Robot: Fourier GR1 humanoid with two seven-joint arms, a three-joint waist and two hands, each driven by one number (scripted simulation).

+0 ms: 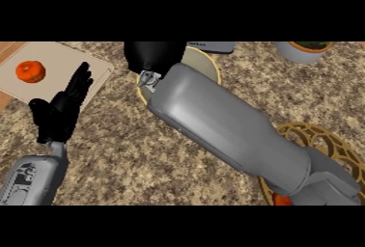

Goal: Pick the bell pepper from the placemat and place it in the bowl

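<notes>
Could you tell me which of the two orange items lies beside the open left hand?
The round orange item on the cutting board, beside the left hand; the other orange item peeks out under the right forearm.

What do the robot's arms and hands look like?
Both forearms are smooth grey shells with rounded edges. The left forearm has small dark markings on its casing. Each ends in a black hand: the left hand shows long black fingers, the right hand looks like a black block.

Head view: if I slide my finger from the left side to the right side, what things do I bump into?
Orange item on the cutting board → left hand → right hand → wicker placemat
</notes>
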